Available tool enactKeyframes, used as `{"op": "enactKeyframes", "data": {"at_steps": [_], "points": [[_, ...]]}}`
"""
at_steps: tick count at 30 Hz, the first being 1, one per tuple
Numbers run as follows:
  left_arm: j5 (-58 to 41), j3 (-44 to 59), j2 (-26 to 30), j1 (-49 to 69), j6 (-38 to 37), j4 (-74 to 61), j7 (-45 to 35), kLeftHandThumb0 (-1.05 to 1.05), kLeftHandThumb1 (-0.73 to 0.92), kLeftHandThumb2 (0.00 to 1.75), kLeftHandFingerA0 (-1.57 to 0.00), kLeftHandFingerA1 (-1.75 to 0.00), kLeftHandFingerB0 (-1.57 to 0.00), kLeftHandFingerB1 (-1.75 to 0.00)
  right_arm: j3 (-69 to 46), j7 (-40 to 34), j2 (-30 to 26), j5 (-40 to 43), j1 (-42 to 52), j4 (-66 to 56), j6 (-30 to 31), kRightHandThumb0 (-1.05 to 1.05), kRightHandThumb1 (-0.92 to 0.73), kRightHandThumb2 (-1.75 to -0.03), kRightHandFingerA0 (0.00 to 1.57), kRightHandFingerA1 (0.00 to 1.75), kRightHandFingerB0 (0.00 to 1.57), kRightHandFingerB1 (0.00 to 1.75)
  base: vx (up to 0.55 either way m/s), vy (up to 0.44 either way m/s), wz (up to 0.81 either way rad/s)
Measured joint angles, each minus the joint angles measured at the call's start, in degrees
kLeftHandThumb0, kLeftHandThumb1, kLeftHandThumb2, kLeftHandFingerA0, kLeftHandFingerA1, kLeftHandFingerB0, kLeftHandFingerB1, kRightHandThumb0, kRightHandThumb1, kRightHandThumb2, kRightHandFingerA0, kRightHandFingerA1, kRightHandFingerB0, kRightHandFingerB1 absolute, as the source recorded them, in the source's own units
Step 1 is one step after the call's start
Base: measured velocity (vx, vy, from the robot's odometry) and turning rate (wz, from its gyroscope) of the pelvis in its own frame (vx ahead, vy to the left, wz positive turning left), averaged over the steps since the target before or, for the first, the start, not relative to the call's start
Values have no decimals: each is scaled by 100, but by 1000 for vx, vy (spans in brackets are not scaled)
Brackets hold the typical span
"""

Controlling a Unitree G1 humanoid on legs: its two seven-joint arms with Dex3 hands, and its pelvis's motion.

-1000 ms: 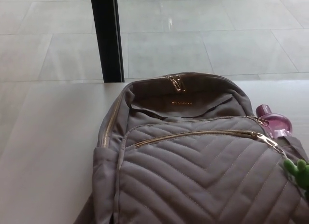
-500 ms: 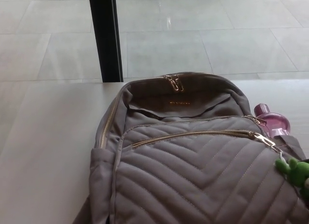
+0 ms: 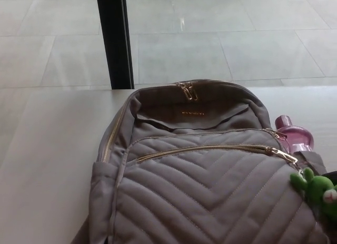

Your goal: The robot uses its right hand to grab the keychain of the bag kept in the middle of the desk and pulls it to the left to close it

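A grey-brown quilted backpack [image 3: 210, 191] lies on the pale desk [image 3: 47, 165], top end away from me. A gold zipper [image 3: 205, 150] runs across its front pocket, and the slider with its pull [image 3: 285, 156] sits at the right end. A green plush keychain [image 3: 317, 190] hangs off that pull at the right edge of the picture. A dark sliver [image 3: 331, 175] shows right behind the keychain at the frame edge, possibly my right hand; too little of it shows to judge its state. The left hand is out of view.
A pink bottle [image 3: 295, 136] sticks out of the bag's right side pocket. A black pillar [image 3: 114, 39] stands behind the desk's far edge, with tiled floor [image 3: 237, 39] beyond. Bare desk lies left of the bag.
The bag has shifted a little, so it sits further left and lower. The green keychain has come further into view, slightly up and leftward toward the bag's front.
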Motion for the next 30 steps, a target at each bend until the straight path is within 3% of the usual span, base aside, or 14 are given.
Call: {"op": "enactKeyframes", "data": {"at_steps": [9,13,14,15,16,18,19,20,22,30], "points": [[-5,17,0,16,0,14,-7,-91,92,85,-62,-57,-56,-50,139,319,-251,-69,-408,-434,392,-48,-70,-61,71,115,34,32,0,0,0],[-6,25,0,37,0,9,-7,-87,92,85,-65,-57,-57,-47,189,446,-401,-103,-586,-453,510,-45,-72,-61,69,141,38,34,0,0,0],[-7,27,0,41,0,8,-7,-87,92,85,-65,-57,-57,-47,206,481,-460,-124,-646,-453,540,-46,-71,-64,68,148,38,35,0,0,0],[-7,27,0,44,0,9,-6,-93,92,86,-64,-59,-58,-51,214,510,-521,-143,-710,-454,564,-54,-60,-91,84,125,33,49,0,0,0],[-7,29,0,47,0,8,-6,-92,92,87,-64,-59,-57,-51,218,542,-583,-167,-789,-454,584,-38,-74,-65,80,147,43,38,0,0,0],[-8,30,0,62,0,5,-6,-92,92,87,-64,-59,-57,-51,221,577,-620,-198,-905,-453,603,-38,-74,-65,80,147,43,38,0,0,0],[-8,31,0,75,0,-1,-7,-92,92,86,-61,-57,-55,-50,222,592,-631,-218,-982,-454,614,-32,-79,-63,90,140,52,40,0,0,0],[-8,33,0,78,0,-5,-6,-92,92,86,-61,-57,-55,-50,224,620,-634,-225,-1045,-454,642,-32,-79,-63,90,140,52,40,0,0,0],[-8,36,0,78,0,-8,-4,-88,92,85,-65,-57,-57,-47,224,665,-644,-231,-1153,-454,687,-26,-80,-68,86,161,65,50,0,0,0],[-9,35,0,75,-2,-10,-3,-91,92,87,-59,-58,-52,-49,250,677,-643,-336,-1181,-459,723,-24,-82,-64,91,156,73,54,0,0,0]]}}
